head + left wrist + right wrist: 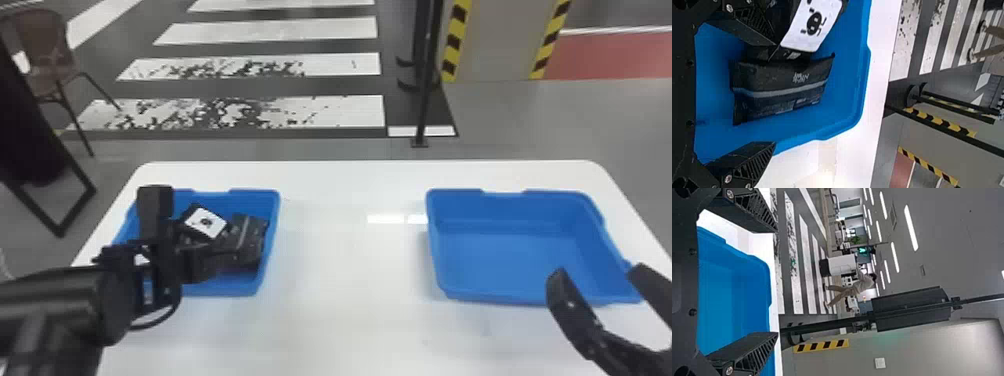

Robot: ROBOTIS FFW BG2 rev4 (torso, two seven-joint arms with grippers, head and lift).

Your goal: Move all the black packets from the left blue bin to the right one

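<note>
In the head view, the left gripper (187,231) is over the left blue bin (269,240), a white-labelled packet (204,223) and a black packet (244,240) near its jaws. The right gripper (597,274) has its jaws apart at the right blue bin's (505,262) near edge.

In the left wrist view, the jaws stand wide open, gripping nothing; the black packet lies beyond the gap, the white-labelled one beside one jaw.

In the right wrist view, the jaws are wide apart and hold nothing, the right blue bin beyond them.
</note>
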